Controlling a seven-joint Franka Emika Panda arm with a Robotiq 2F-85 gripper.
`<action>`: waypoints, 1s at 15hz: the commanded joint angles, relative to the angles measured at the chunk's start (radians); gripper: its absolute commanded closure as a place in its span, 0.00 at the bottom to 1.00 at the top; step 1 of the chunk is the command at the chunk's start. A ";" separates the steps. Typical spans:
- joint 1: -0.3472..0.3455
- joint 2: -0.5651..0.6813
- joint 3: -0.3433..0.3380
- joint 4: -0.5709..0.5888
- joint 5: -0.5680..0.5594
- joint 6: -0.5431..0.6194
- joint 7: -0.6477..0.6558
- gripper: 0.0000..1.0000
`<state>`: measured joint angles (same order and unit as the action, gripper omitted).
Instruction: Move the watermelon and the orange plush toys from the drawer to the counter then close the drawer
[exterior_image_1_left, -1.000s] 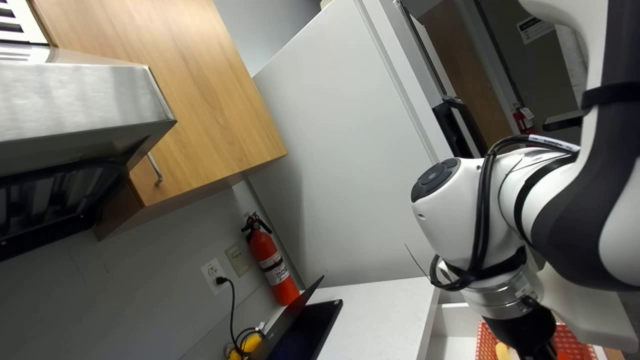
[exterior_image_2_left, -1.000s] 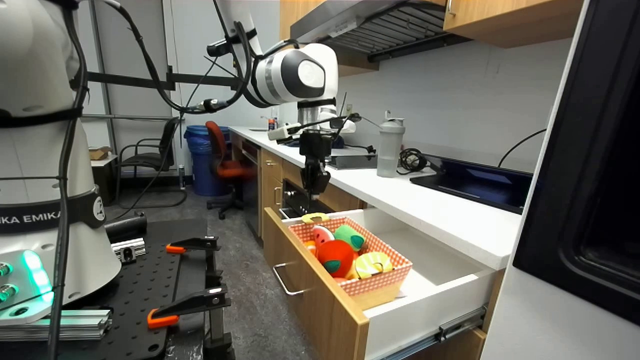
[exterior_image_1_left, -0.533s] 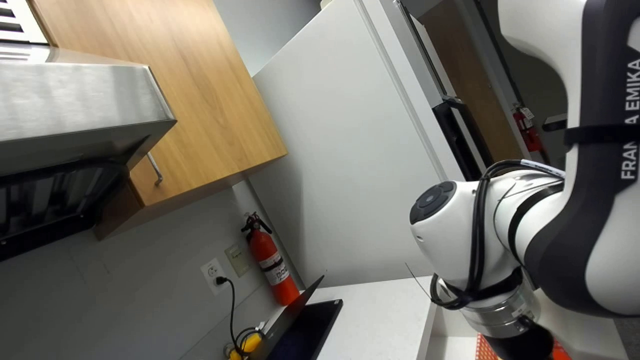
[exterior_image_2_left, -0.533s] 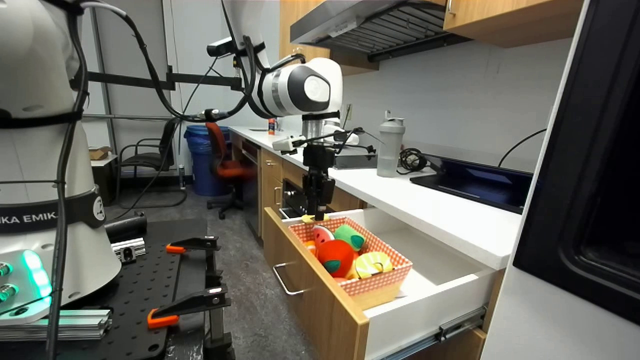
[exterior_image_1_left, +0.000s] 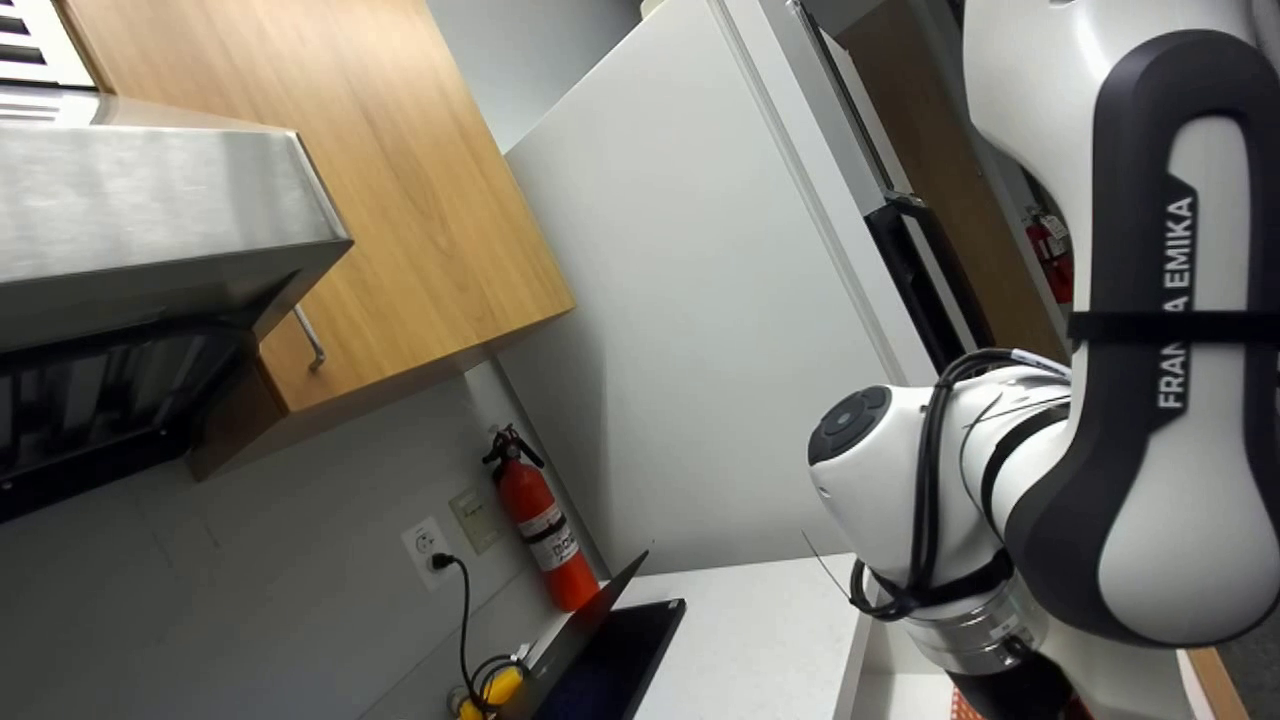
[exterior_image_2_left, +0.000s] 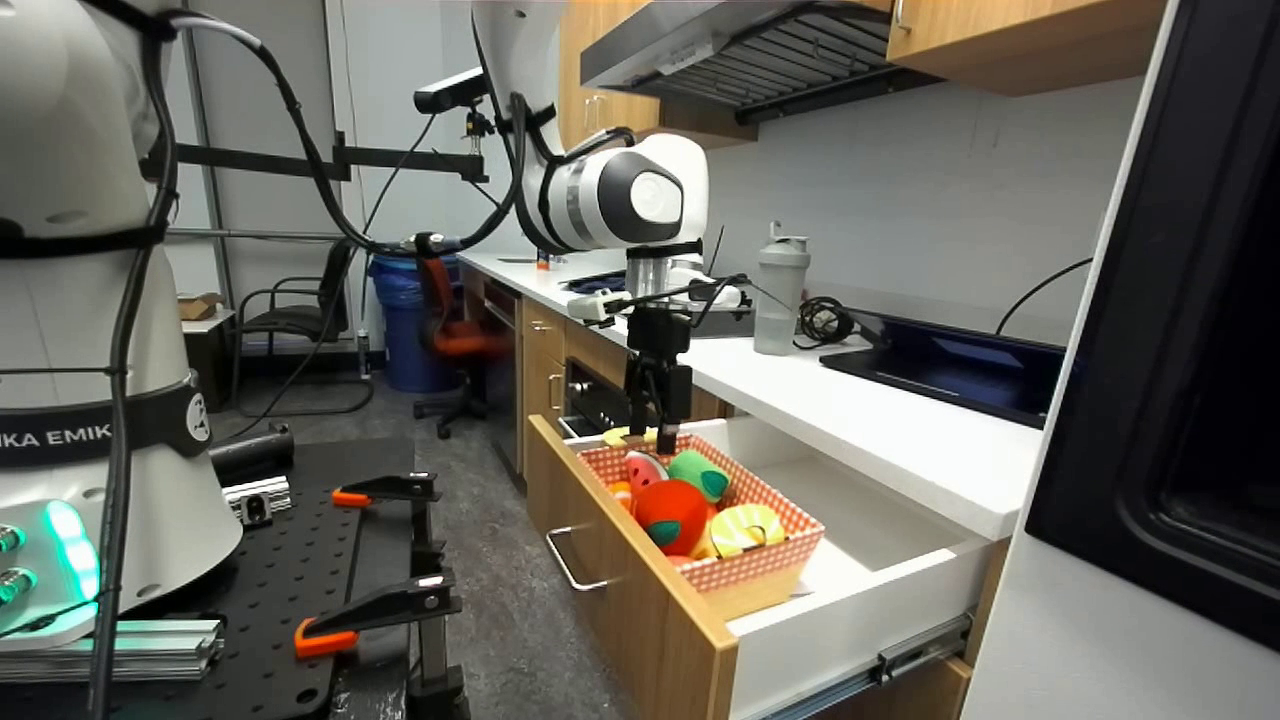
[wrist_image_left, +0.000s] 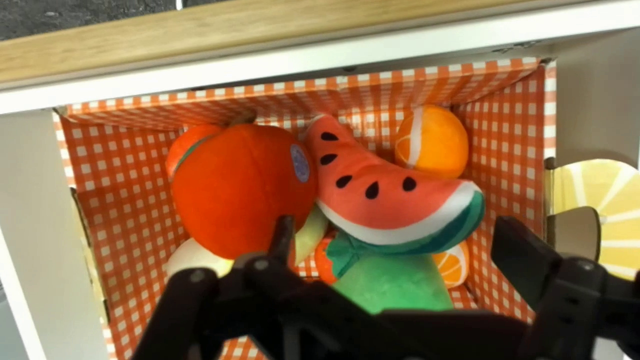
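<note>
The drawer (exterior_image_2_left: 660, 610) is standing open below the front edge of the counter (exterior_image_2_left: 860, 440). Inside it, along its front edge, a checkered basket (wrist_image_left: 82, 150) is sitting. The gripper (wrist_image_left: 395, 227) is hanging above this basket, and in the wrist view its fingers (wrist_image_left: 520, 260) are standing wide apart. The watermelon plush (wrist_image_left: 385, 195) is lying in the basket, showing there in the gap between the fingertips; its one end is pointing to the basket edge near the drawer front, the other is reaching close to a side wall. In the corner between these two, the orange plush (wrist_image_left: 442, 142) is resting just beside the watermelon. A big red plush (wrist_image_left: 240, 190) is lying on the opposite side of the watermelon, and a green plush (wrist_image_left: 395, 285) is lying partly under it. A yellow slice (wrist_image_left: 620, 205) is resting outside the basket, by that same side wall. Whether the fingertips are touching any toy, I cannot tell.
</note>
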<state>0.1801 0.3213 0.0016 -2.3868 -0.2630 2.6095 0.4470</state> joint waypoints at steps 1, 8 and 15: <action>0.022 0.044 -0.007 0.030 0.038 0.011 0.021 0.00; 0.039 0.090 -0.010 0.050 0.084 0.013 0.010 0.00; 0.042 0.143 -0.010 0.052 0.109 0.017 0.002 0.25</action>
<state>0.2034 0.4319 0.0030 -2.3508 -0.1830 2.6096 0.4495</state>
